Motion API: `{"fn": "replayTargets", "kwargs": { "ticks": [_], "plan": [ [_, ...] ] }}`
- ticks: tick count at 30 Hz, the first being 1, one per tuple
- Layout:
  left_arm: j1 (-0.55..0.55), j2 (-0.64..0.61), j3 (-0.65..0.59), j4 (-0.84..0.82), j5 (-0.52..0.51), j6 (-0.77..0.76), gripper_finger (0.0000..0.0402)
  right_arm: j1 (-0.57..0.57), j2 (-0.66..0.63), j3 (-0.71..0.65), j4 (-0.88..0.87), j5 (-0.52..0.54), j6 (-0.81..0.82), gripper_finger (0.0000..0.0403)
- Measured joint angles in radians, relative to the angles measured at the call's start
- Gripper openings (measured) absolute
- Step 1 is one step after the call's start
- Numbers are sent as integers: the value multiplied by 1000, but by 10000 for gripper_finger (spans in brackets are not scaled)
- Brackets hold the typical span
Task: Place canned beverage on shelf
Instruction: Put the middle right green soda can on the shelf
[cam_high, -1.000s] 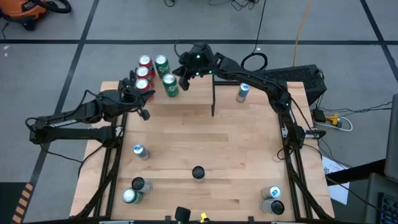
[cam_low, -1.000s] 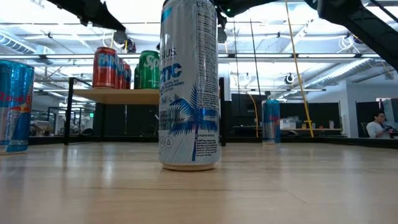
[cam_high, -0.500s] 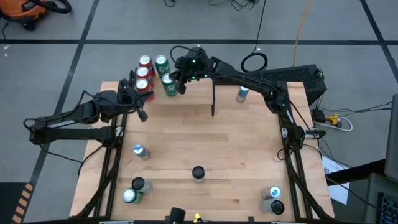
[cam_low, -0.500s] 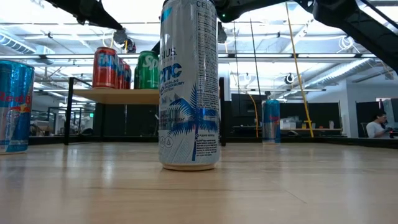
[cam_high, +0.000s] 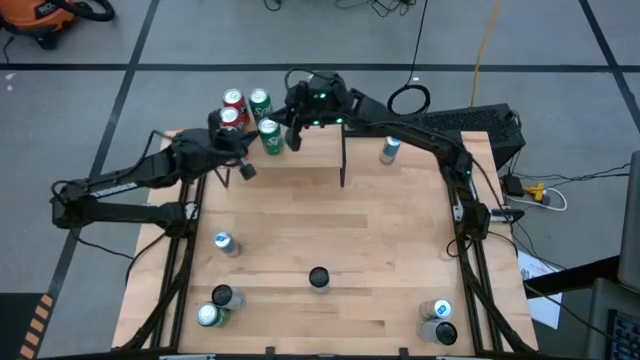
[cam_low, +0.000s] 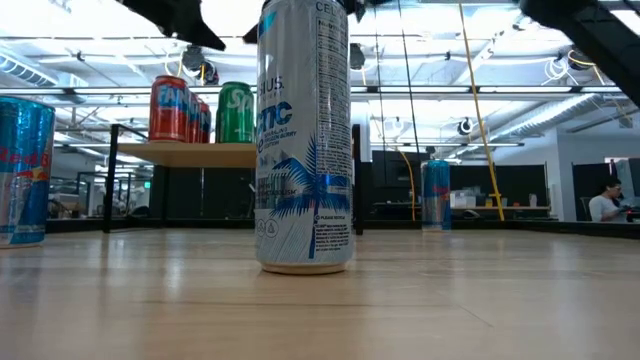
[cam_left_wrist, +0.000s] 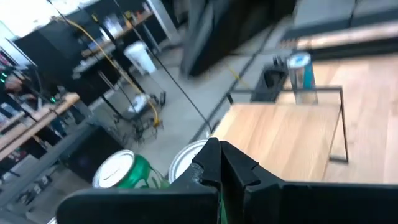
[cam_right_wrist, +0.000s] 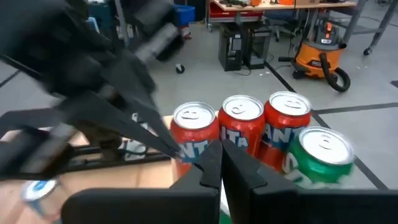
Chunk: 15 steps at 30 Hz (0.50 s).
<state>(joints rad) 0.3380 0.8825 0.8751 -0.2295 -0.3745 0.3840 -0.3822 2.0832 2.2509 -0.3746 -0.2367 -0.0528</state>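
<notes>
We're in a big open robotics lab or workshop, no doubt about it. A grey concrete floor marked with dark lines runs round the wooden tabletop, and cables trail loose across it. An orange shop vacuum sits by metal workbenches loaded with gear. Looking level across the room, there are exposed ceiling beams with strip lights, black racks and desks, and a person seated at a far workstation. A keyboard rests beside the rig.
</notes>
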Motion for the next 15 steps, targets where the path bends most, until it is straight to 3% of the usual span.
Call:
{"fn": "replayTargets", "kwargs": {
  "ticks": [7, 15],
  "plan": [
    [70, 138, 103, -75, 9, 4, 0, 25, -108, 0, -240, 5, -51, 0],
    [115, 205, 133, -110, 63, 15, 0, 57, -129, -7, -310, 124, -88, 0]
  ]
}}
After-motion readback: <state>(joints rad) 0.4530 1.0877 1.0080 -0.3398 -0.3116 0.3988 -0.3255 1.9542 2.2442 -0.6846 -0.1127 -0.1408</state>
